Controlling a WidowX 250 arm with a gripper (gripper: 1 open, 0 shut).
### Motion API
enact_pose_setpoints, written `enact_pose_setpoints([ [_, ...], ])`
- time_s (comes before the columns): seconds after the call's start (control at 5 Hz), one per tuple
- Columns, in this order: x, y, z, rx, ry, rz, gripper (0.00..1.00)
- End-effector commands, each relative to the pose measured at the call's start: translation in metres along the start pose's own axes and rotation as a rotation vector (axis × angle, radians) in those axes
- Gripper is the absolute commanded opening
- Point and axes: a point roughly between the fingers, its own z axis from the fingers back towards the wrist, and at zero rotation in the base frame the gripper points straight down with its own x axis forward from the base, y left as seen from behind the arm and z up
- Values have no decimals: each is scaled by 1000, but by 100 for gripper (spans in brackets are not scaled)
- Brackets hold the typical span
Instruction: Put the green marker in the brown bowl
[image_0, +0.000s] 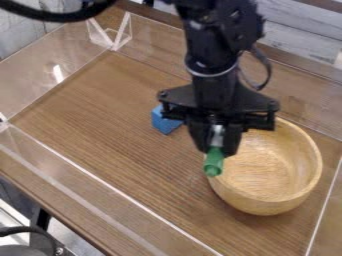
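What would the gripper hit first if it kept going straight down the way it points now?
Probably the near rim of the brown bowl: the gripper points steeply down, and the green marker it holds hangs over that rim's left edge. Depth is unclear; it might meet the table instead.

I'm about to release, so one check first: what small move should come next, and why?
Probably carry a little further over the bowl before opening. The gripper is shut on the marker, which hangs lifted with its green end right at the bowl's near rim rather than over the hollow, so a drop here could land outside.
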Motion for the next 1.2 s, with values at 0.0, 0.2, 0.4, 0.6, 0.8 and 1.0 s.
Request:
enact_pose_setpoints([
  [0.0, 11, -17, 17, -40, -77, -32, 0],
  [0.2, 12, -27, 17, -46, -105, -53, 0],
  [0.4, 12, -37, 15, -45, -124, -70, 0],
  [0.6, 13, -46, 11, -37, -140, -90, 0],
  [0.8, 15, -52, 5, -27, -154, -99, 0],
  [1.0, 18, -58, -1, -11, -167, -113, 0],
])
